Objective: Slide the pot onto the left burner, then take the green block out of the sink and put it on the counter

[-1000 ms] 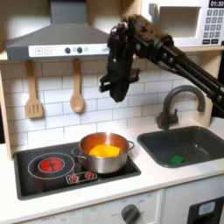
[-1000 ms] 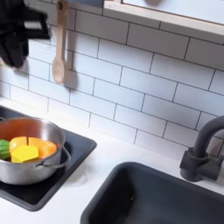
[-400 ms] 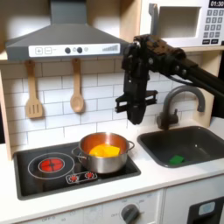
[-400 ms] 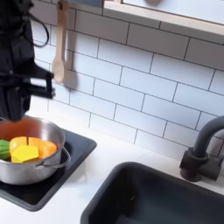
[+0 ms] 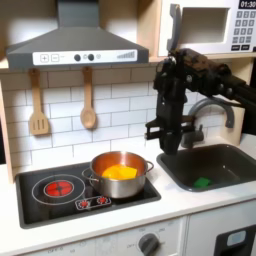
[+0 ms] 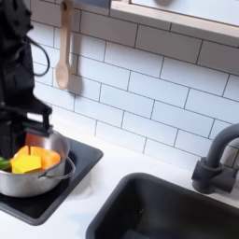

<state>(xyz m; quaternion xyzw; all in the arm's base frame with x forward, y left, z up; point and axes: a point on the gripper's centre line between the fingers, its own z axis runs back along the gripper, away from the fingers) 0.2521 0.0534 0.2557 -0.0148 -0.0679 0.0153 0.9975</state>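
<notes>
Lying in the sink [image 5: 215, 165], green block [image 5: 203, 183] sits below the gripper [image 5: 165, 141].

Soft, even indoor light; both views slightly blurred.

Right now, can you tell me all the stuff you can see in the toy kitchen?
pot: one, shiny steel, on the black cooktop's right burner in the first exterior view, orange-yellow pieces inside
green block: one, bright green, in the sink
sink: one, dark grey, at the first exterior view's right
faucet: one, dark, behind the sink
cooktop: one, black, red ring on the first exterior view's left burner
counter: one, cream-white
wooden utensils: two, tan, hanging on the tiled wall
range hood: one, grey
microwave: one, white, top right
gripper: one, black, above the counter between pot and sink; fingers' state unclear
</notes>
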